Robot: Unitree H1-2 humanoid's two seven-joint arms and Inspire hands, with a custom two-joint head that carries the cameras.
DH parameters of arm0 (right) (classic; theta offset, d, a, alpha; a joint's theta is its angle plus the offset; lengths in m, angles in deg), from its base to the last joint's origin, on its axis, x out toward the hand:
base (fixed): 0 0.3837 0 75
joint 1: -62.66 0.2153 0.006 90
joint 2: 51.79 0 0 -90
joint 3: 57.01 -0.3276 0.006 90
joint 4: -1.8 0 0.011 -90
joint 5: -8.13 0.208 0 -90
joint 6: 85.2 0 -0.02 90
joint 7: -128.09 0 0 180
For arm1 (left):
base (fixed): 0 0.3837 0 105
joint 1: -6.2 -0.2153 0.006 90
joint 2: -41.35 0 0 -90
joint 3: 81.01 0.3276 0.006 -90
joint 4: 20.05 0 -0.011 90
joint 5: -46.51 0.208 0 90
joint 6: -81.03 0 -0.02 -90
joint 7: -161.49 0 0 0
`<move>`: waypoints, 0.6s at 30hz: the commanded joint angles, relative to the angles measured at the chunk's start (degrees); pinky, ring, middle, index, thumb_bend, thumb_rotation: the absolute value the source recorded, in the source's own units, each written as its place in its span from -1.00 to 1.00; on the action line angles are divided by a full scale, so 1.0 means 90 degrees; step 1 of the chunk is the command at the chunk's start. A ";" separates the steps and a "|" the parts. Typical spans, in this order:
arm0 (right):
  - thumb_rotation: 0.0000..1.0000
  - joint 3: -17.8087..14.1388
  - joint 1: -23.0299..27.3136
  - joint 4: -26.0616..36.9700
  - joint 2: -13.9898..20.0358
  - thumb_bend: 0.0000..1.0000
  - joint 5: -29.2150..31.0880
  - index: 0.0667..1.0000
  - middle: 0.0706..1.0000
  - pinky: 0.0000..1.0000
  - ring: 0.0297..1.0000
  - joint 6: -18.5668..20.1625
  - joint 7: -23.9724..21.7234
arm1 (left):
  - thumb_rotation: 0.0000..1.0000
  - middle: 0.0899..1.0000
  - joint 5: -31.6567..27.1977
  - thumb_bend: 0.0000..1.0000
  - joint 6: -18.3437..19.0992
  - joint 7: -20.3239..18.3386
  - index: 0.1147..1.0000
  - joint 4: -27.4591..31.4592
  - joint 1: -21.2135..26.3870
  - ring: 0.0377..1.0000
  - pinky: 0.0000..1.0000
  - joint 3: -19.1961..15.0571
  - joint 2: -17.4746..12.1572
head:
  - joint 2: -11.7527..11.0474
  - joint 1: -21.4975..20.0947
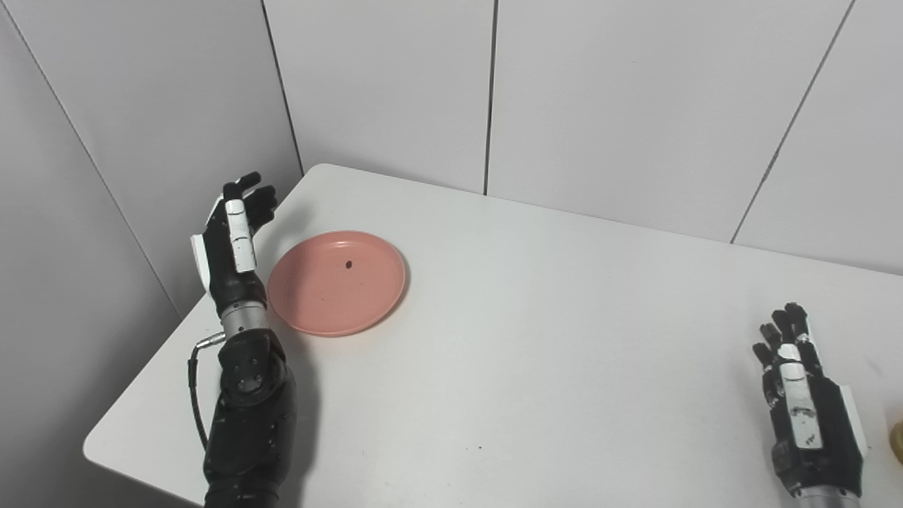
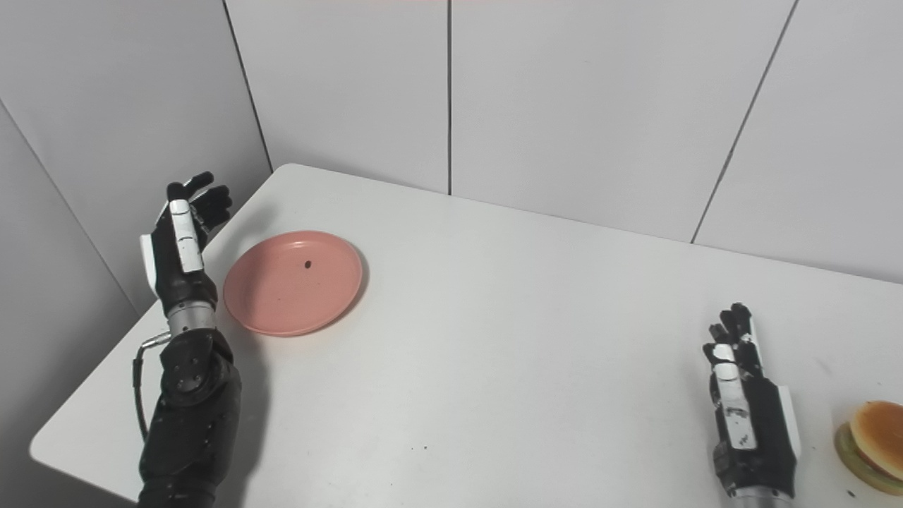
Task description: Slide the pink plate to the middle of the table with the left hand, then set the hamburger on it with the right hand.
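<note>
Matt, smooth pink plate point(image 2: 293, 282), plastic in look. Smooth white table point(image 1: 536, 339), faint sheen. Glossy hamburger point(image 2: 875, 434) bun. Black-and-white plastic left hand point(image 1: 233, 240), metal wrist ring.

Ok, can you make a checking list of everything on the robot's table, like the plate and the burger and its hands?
Surface: white table, a few tiny dark specks.
Job's things: pink plate near the far left corner, empty but for a small dark spot; burger at the right edge, not on the plate.
Clutter: nothing seen.
Hands: left hand open, raised just left of the plate, not touching it; right hand open, beside the burger, holding nothing.
Cables: one black cable looping at the left wrist.
Surroundings: plain grey wall panels behind the table.
</note>
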 commanded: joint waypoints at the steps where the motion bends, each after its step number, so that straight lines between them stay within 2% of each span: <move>1: 0.59 -0.0043 0.0111 0.0072 0.0035 0.16 0.0057 1.00 1.00 1.00 1.00 -0.0266 -0.0050 | 1.00 0.26 -0.0054 0.59 -0.0212 -0.0038 0.25 0.0006 0.0202 0.33 0.36 -0.0036 -0.0256 | 0.0002 -0.0005; 5: 0.59 -0.0038 0.0104 0.0089 0.0042 0.14 0.0045 1.00 1.00 1.00 1.00 -0.0265 -0.0061 | 1.00 0.29 -0.0104 0.59 -0.0125 -0.0044 0.28 -0.0253 0.0210 0.36 0.38 -0.0042 -0.0373 | 0.0007 -0.0017; 7: 0.59 -0.0043 0.0103 0.0104 0.0039 0.16 0.0043 1.00 1.00 1.00 1.00 -0.0246 -0.0050 | 1.00 0.32 -0.0150 0.62 -0.0087 -0.0099 0.31 -0.0374 0.0198 0.39 0.46 -0.0013 -0.0438 | 0.0009 -0.0014; 14: 0.59 -0.0048 0.0118 0.0089 0.0028 0.16 0.0067 1.00 1.00 1.00 1.00 -0.0255 -0.0057 | 1.00 0.40 -0.0368 0.62 0.0007 -0.0433 0.40 -0.0777 0.0199 0.47 0.51 0.0114 -0.0575 | 0.0006 -0.0032; 18: 0.59 -0.0047 0.0110 0.0139 0.0014 0.15 0.0046 1.00 1.00 1.00 1.00 -0.0212 -0.0024 | 1.00 0.48 -0.0431 0.65 0.0188 -0.0623 0.46 -0.0919 0.0197 0.57 0.64 0.0226 -0.0603 | 0.0014 -0.0051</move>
